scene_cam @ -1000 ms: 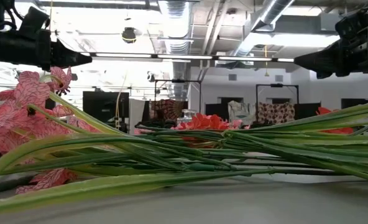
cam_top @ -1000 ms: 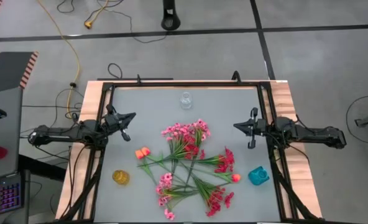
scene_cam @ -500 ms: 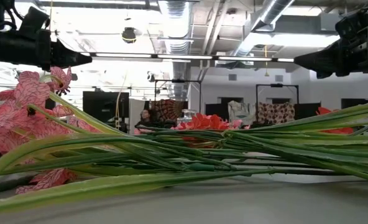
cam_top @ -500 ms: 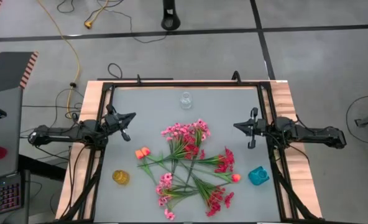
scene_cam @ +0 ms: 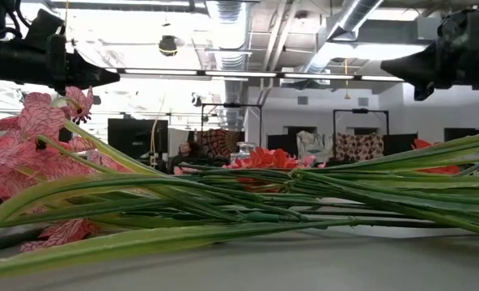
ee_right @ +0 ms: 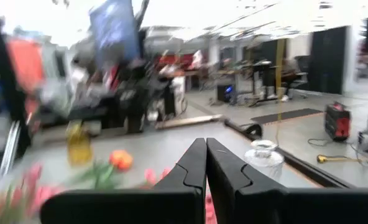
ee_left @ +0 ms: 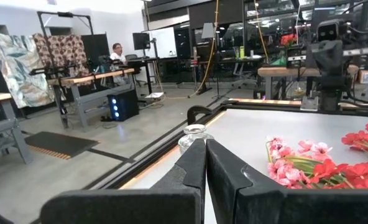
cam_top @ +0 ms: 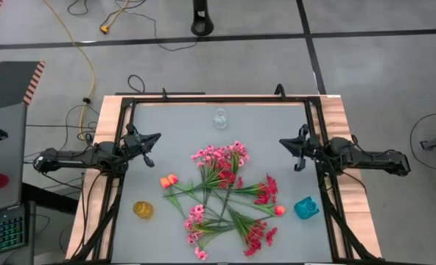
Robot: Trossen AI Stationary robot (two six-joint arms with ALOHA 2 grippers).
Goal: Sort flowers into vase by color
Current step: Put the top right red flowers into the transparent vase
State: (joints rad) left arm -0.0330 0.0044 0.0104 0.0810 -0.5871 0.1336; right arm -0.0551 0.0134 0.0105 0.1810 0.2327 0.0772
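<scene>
Flowers point(cam_top: 222, 195) lie in a loose crossed heap mid-counter, stems tangled. Pink sprays point(cam_top: 219, 156) at the far end and also at the near end point(cam_top: 196, 223); red clusters point(cam_top: 268, 189) on the right side and near-right. Two orange buds point(cam_top: 167, 179) at the heap's left edge, one more point(cam_top: 279, 210) by the right, close to the teal vase point(cam_top: 306, 208). Yellow vase point(cam_top: 143, 210) sits near-left; clear vase point(cam_top: 219, 118) far-centre, well apart from the heap. None of the three vases has a flower in it.

L gripper point(cam_top: 155, 138) hangs over the counter's point(cam_top: 277, 125) left side, above the surface, fingers point(ee_left: 190, 168) pressed together, nothing held. R gripper point(cam_top: 283, 143) opposite, over the right side, fingers point(ee_right: 193, 165) together w/ barely a slit, also holding nothing. Both point inward toward the heap, well apart from it.
</scene>
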